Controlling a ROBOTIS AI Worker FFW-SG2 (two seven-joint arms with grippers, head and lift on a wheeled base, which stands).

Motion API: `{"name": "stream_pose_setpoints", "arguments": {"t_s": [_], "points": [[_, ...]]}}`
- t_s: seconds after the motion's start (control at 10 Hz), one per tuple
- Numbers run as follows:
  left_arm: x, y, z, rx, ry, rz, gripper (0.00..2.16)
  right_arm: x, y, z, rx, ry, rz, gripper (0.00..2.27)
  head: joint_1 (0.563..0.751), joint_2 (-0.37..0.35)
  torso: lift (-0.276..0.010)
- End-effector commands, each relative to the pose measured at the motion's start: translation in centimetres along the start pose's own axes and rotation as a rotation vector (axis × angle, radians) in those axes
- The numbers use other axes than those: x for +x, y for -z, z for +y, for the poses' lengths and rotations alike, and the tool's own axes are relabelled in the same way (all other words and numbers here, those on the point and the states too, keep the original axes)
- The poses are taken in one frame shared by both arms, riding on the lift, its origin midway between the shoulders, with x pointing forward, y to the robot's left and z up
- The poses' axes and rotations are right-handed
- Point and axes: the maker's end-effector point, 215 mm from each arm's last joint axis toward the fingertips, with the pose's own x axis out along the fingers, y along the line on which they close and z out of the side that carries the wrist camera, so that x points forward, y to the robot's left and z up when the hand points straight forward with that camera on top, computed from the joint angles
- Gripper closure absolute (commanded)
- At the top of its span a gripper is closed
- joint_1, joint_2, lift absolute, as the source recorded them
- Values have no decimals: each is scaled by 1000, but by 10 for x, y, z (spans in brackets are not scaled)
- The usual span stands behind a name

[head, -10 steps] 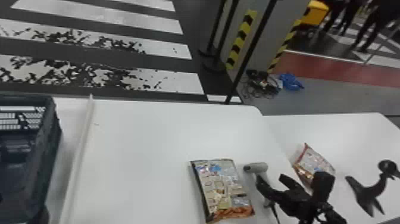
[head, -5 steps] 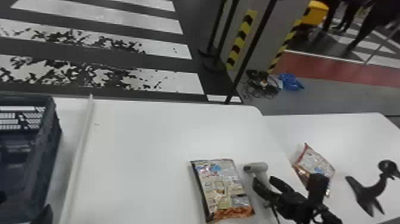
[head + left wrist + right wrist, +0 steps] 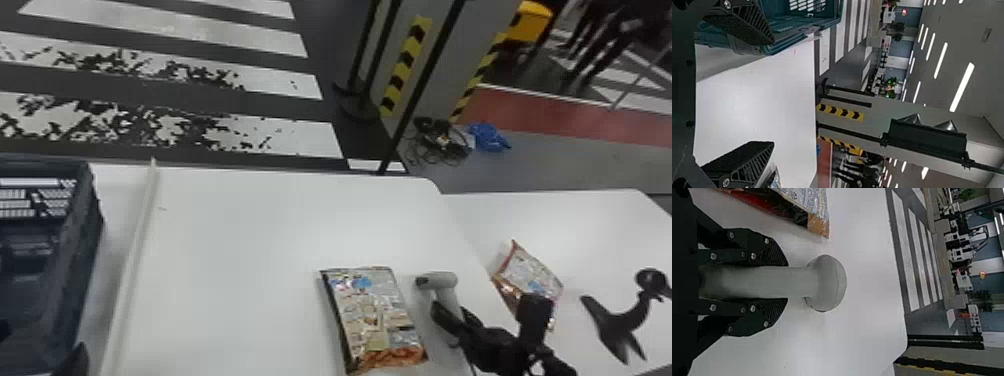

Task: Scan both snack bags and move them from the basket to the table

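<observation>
scanner (image 3: 826, 282) is gripped by R jaws | L jaws spread wide | step: near bag (image 3: 372, 320) on counter (image 3: 240, 250) prob. to be scanned | nxt: scanner to be aimed at it

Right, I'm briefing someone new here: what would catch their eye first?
Probably the pale scanner held in the right gripper, with a shiny snack bag lying on the table just left of it. A second bag lies farther right, past the scanner. Beyond, bold white floor stripes stand out.
</observation>
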Motion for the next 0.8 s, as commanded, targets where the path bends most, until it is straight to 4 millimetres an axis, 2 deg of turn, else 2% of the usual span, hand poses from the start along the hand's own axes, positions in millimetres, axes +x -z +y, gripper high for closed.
{"name": "stream_pose_setpoints", "arguments": {"t_s": [0.0, 0.1, 0.5, 0.7], "points": [[0, 0, 0, 1, 1, 1, 87, -11, -6, -2, 8, 7, -22, 2250, 695, -350, -98], [0, -1, -1, 4, 3, -1, 87, -22, -12, 1, 24, 7, -38, 2250, 695, -350, -98], [1, -9, -5, 7, 17, -12, 87, -91, -23, 35, 96, -18, -105, 2250, 695, -350, -98], [0, -8, -5, 7, 18, -12, 87, -105, -19, 47, 118, -34, -108, 2250, 695, -350, -98]]}}
